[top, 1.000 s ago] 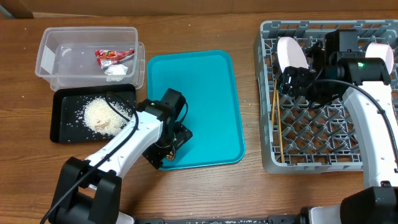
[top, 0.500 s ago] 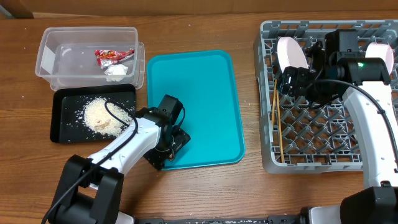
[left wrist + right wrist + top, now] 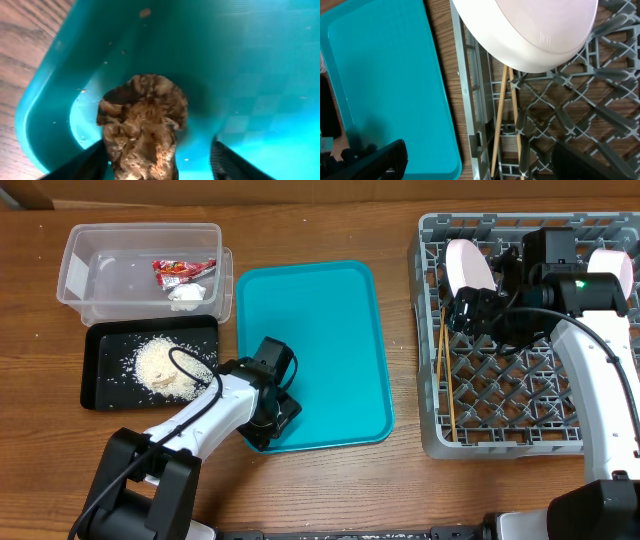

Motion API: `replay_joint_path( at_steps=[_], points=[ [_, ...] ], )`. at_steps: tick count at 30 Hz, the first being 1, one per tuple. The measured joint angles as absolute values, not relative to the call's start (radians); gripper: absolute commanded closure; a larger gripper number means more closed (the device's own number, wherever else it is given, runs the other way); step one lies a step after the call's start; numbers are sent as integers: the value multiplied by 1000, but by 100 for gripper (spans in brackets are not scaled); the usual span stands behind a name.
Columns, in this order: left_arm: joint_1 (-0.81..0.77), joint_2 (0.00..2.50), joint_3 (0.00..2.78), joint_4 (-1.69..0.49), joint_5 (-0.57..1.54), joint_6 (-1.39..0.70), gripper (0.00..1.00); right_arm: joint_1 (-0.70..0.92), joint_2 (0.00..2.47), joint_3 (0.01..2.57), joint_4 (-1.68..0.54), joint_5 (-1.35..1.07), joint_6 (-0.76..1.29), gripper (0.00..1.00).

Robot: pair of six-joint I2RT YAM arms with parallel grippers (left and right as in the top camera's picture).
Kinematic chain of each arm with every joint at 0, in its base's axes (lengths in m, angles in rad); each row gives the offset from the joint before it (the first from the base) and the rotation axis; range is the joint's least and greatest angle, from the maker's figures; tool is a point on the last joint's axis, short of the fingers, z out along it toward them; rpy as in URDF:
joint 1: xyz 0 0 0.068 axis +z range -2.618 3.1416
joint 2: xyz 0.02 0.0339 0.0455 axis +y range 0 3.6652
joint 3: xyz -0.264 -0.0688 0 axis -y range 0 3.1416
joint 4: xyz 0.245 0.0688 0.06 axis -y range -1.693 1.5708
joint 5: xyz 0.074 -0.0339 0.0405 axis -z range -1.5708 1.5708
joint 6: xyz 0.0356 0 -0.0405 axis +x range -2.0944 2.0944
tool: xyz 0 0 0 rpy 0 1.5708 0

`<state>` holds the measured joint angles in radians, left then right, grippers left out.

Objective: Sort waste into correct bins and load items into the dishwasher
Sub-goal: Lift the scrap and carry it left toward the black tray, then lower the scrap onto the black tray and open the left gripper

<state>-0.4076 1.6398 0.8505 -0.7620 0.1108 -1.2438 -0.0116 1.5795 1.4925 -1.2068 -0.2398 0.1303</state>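
Observation:
A brown food lump (image 3: 142, 125) lies in the near left corner of the teal tray (image 3: 250, 60). My left gripper (image 3: 268, 420) is down over it. Its jaws straddle the lump: the left finger (image 3: 87, 162) touches it, while the right finger (image 3: 227, 160) stands off with a gap. My right gripper (image 3: 470, 310) hovers open over the left edge of the grey dish rack (image 3: 500, 390), above the wooden chopsticks (image 3: 499, 125) lying in the rack. A pale plate (image 3: 535, 30) stands in the rack just beyond it.
The clear tub (image 3: 120, 250) at the back left holds a red wrapper (image 3: 183, 271) and a white tissue (image 3: 186, 294). In front of it the black tray (image 3: 100, 380) holds loose rice (image 3: 168, 366). Another plate (image 3: 612, 265) stands at the rack's far right.
My left gripper has lowered a little and its jaws have narrowed around the brown lump. The right arm has not moved.

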Motion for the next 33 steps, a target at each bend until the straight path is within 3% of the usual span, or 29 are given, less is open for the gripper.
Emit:
replay_joint_path(
  at_steps=[4, 11, 27, 33],
  points=[
    [-408, 1640, 850, -760, 107, -1251, 65, -12, 1579, 1493, -1207, -240, 130, 7],
    [-405, 1638, 850, -762, 109, -1254, 80, -12, 1579, 1493, -1206, -239, 131, 7],
    [-360, 1638, 1046, -958, -54, -1097, 84, -12, 1579, 1493, -1205, -240, 131, 6],
    [-242, 1604, 1099, -983, -100, -1034, 83, -12, 1579, 1493, -1204, -239, 130, 6]
  ],
)
